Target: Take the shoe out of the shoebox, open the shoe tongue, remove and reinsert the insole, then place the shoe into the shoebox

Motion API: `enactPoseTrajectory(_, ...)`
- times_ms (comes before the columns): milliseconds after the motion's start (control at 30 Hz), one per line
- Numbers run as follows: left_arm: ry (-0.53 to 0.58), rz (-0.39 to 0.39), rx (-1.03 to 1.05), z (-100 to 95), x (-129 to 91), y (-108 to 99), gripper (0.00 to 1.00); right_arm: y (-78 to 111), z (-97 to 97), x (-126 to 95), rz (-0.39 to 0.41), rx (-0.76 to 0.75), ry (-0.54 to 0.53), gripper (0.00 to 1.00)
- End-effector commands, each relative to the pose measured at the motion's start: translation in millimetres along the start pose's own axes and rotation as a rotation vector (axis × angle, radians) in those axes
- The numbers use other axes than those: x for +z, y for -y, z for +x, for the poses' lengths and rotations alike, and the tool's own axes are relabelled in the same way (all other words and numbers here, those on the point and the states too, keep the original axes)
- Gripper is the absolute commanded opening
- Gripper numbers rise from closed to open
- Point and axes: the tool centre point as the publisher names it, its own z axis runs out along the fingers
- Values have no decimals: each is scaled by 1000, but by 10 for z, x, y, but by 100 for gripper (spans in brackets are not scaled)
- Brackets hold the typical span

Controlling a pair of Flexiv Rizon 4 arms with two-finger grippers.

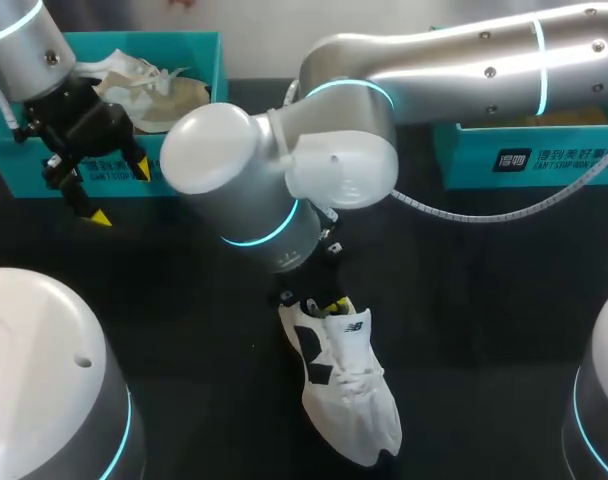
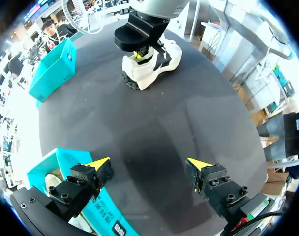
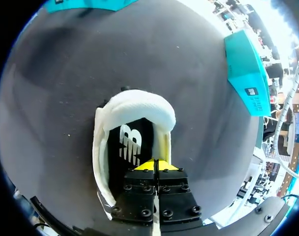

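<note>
A white shoe (image 1: pixel 349 395) lies on the dark counter (image 1: pixel 484 300), with the teal shoebox (image 1: pixel 221 75) well behind it. The right fingers (image 3: pixel 148 166), pressed together, sit inside the shoe; the left fingers (image 2: pixel 98 163) spread wide, empty, beside the shoebox.

White shoe (image 1: pixel 349 400) with black side panels; teal shoebox (image 1: pixel 144 42); black tabletop (image 1: pixel 484 330)

The shoe (image 1: pixel 349 400) lies on the table (image 1: pixel 484 320) near the middle, toe nearest, heel farther, with the right gripper (image 1: pixel 334 303) down in its heel opening. The shoebox (image 1: pixel 9 160) sits far left with a second shoe (image 1: pixel 149 85) in it, the left gripper (image 1: pixel 121 194) just before its near wall. Another box (image 1: pixel 544 155) sits far right, well apart from the first
</note>
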Motion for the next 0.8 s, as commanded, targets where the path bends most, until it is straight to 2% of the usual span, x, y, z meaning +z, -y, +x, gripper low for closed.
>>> enactPoseTrajectory(33,1,-3,0,11,-3,2,100,37,118,145,21,9,19,0)
enactPoseTrajectory(133,1,-3,0,11,-3,2,100,64,159,197,9,22,19,0)
enactPoseTrajectory(367,1,-3,0,11,-3,2,100,142,247,141,-2,34,152,0)
enactPoseTrajectory(567,1,-3,0,11,-3,2,100,233,261,58,-8,30,210,0)
enactPoseTrajectory(800,1,-3,0,11,-3,2,100,272,243,141,-14,15,260,0)
